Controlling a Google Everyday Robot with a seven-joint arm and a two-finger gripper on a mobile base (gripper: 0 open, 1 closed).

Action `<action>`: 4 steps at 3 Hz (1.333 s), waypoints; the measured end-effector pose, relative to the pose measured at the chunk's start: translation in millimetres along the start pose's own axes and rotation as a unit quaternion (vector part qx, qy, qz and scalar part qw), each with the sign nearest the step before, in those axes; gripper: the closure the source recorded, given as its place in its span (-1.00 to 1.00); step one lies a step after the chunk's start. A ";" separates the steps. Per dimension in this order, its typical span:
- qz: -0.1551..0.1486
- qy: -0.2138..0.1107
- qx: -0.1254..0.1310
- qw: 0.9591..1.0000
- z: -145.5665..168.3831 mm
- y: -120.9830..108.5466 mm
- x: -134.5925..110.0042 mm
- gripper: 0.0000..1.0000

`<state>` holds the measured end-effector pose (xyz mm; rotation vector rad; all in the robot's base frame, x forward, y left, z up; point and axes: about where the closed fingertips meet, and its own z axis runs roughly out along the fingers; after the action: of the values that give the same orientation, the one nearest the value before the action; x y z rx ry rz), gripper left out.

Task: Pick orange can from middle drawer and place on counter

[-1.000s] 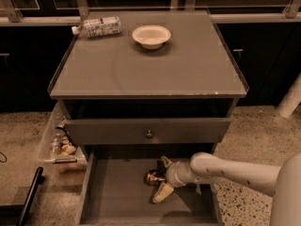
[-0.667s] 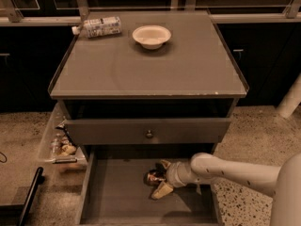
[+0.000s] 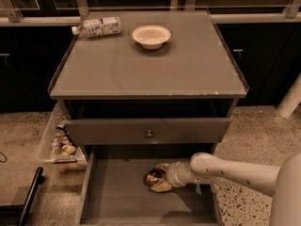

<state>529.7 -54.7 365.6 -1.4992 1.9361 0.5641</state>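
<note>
Fingers drawn in closer than a second ago; arm [image 3: 235,171] otherwise unmoved. It reaches in slanting down from the right, across the drawer's [image 3: 113,197] right wall. Hand [image 3: 158,177] sits low inside, closing on can [image 3: 151,178]. Can rests on drawer floor, right of centre. Open floor to left and front. Upper drawer front [image 3: 117,132] overhangs just behind. Tabletop [image 3: 188,69] above: bowl [image 3: 151,36], bottle [image 3: 99,26] along back edge.

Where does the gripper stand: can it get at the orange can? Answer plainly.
Probably yes: the gripper is down in the open middle drawer, right at the orange can, nothing visible between them.
</note>
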 end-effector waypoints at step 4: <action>-0.028 -0.007 -0.008 1.000 -48.7 19.6 -17.9 1.00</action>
<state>503.5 -69.3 412.2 -1.5500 1.8776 0.5646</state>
